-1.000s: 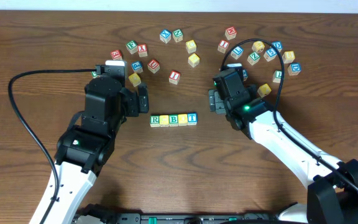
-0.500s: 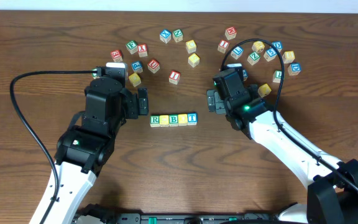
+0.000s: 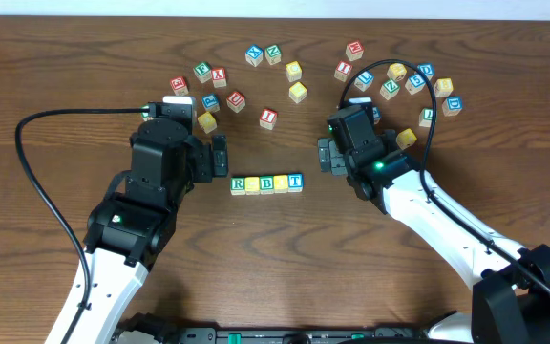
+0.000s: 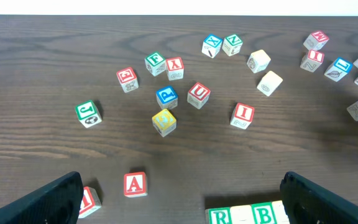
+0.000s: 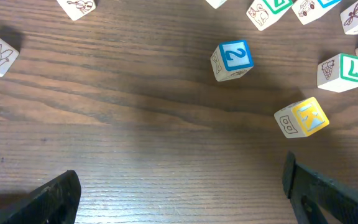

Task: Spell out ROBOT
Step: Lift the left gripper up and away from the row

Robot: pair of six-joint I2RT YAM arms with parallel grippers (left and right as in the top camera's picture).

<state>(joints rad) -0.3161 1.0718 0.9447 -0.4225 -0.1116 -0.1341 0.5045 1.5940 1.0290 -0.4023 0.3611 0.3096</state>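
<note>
Worktop [image 3: 285,268]: dark brown wood grain.
Left claw [image 3: 220,155]: jaws wide apart and empty, just beyond the left end of the row and not touching it.
Left loose cubes [image 3: 208,88]: scattered behind the left claw with red, green and blue letters; a red A [image 4: 135,184] lies nearest its fingers.
Row [image 3: 267,182]: five small pale wooden cubes side by side and touching, in a straight line at mid-worktop between the two claws.
Row faces, left to right: green R [image 3: 239,183], plain yellow [image 3: 253,183], green B [image 3: 267,182], plain yellow [image 3: 282,182], blue T [image 3: 296,181].
Red I [image 3: 268,117]: alone, behind the row, well apart from it.
Right claw [image 3: 325,156]: jaws wide apart and empty, near the T end and clear of it.
Right loose cubes [image 3: 404,81]: clustered behind the right arm; one yellow-faced cube [image 3: 406,139] sits beside it.
</note>
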